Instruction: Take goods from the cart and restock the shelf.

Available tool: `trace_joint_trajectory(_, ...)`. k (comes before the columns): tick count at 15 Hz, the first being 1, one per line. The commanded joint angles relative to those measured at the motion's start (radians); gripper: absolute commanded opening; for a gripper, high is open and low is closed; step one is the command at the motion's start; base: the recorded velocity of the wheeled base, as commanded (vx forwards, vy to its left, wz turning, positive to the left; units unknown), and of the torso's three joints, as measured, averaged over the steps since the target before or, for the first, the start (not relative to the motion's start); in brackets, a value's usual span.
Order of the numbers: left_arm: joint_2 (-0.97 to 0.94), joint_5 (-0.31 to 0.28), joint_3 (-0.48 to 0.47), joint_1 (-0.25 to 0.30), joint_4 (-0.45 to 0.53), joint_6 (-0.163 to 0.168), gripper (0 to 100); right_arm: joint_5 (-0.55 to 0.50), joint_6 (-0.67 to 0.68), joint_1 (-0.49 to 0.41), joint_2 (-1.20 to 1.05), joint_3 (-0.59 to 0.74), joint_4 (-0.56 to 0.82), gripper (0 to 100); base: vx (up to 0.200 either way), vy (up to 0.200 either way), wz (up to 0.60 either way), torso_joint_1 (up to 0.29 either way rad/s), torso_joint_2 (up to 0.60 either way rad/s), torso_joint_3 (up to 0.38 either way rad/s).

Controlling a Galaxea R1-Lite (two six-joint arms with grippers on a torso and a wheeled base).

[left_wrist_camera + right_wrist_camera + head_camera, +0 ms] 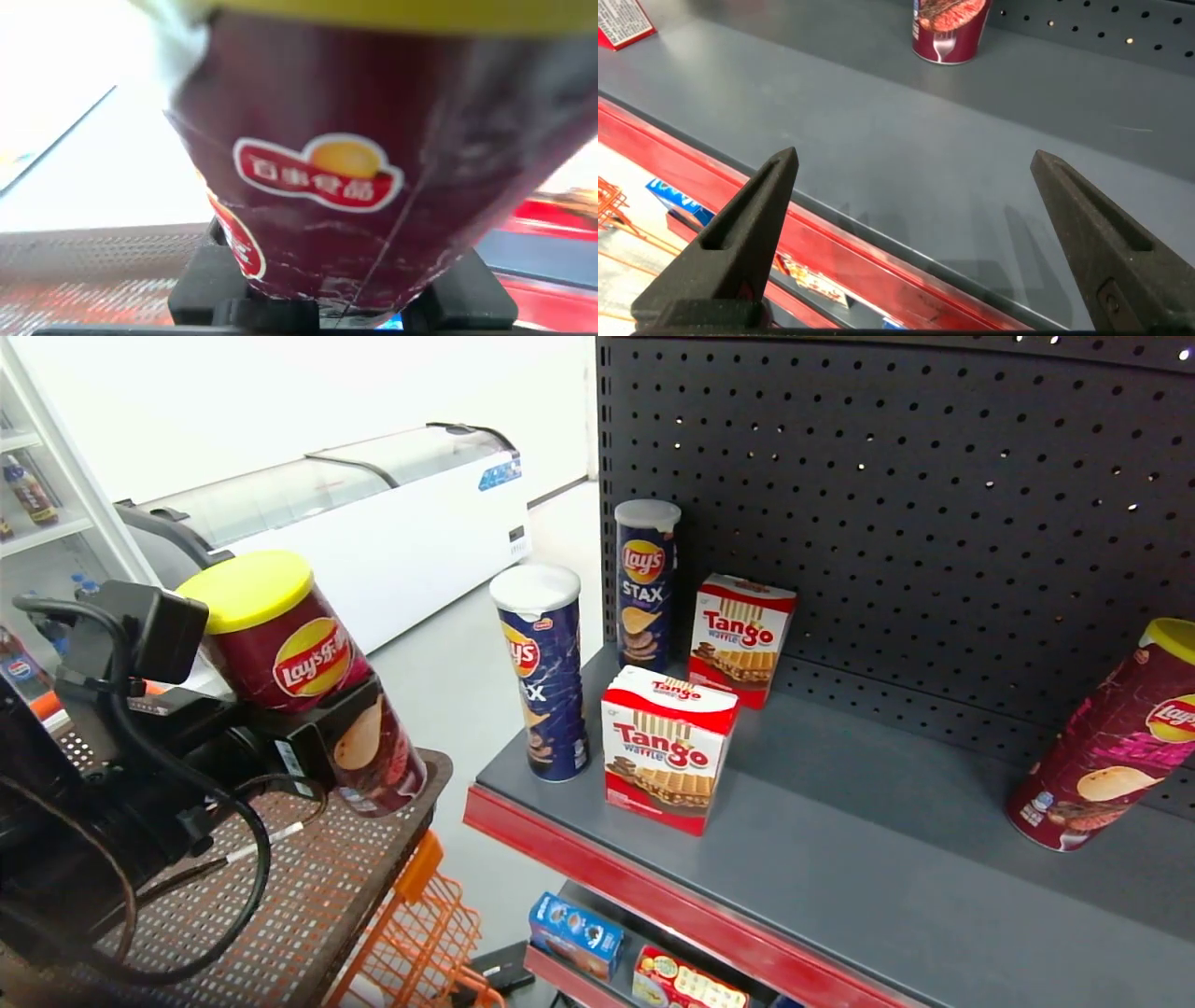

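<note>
My left gripper (pixel 322 733) is shut on a maroon chip can with a yellow lid (pixel 299 663), held tilted above the cart's perforated top (pixel 317 887). Seen close in the left wrist view, this can (pixel 355 177) sits between the black fingers (pixel 201 280). To the right is the grey shelf (pixel 840 840). My right gripper (pixel 915 163) hangs open over the shelf board (pixel 906 112), with nothing between its fingers. A second maroon can (pixel 1111 747) stands upright at the shelf's right end; its base (pixel 948 28) lies beyond the right gripper.
Two blue chip cans (pixel 544 672) (pixel 646 583) and two red-and-white wafer boxes (pixel 667 747) (pixel 742 639) occupy the shelf's left part. Bare board lies between them and the maroon can. A red front lip (pixel 653 896) edges the shelf. A chest freezer (pixel 373 523) stands behind.
</note>
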Motion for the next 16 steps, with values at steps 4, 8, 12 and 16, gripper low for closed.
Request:
trace_joint_trajectory(4,-0.070,-0.024,0.023,-0.201,0.000,-0.003,0,-0.001,0.000,0.000,0.000,0.000,-0.001,100,0.000,0.000,0.00,0.000,0.00,0.000)
trace_joint_trajectory(8,-0.073,-0.123,0.027,-0.273,-0.005,-0.023,0,0.001,0.000,0.000,0.000,0.000,0.001,100,0.000,0.000,0.00,0.000,0.00,0.000)
trace_joint_trajectory(12,-0.055,-0.139,0.027,-0.373,0.010,-0.019,0,-0.001,0.000,0.000,0.000,0.000,0.001,100,0.000,0.000,0.00,0.000,0.00,0.000)
trace_joint_trajectory(16,-0.013,-0.207,0.033,-0.473,0.010,-0.020,0,0.001,0.000,0.000,0.000,0.000,0.001,100,0.000,0.000,0.00,0.000,0.00,0.000)
